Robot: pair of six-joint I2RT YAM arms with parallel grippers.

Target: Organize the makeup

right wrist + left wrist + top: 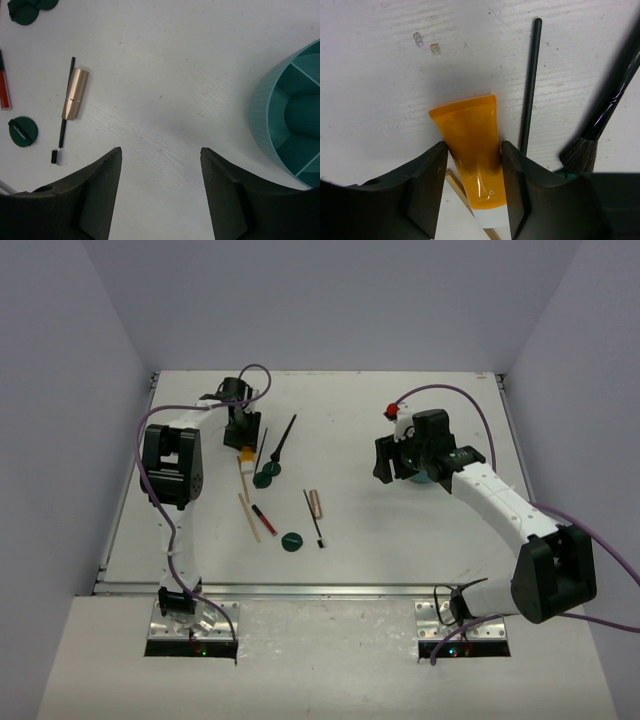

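Between left fingers (425,190), orange tube (472,150) on table (370,75).

The white counter (400,540) shows a fine wood grain. At its left part an orange tube (472,150) lies flat, crossing over a wooden stick (460,189). Just beside the tube lies a thin black stick (531,80), then a black brush (602,107) whose bristles touch a dark green disc (264,479). Nearer to the front edge, a second wooden stick (249,517) and a red-black pencil (264,519) lie side by side. Near them are a lone green disc (22,131) and a beige tube (75,94), which touches a thin brush (64,117). Well apart, at the right, stands a teal divided container (265,115).
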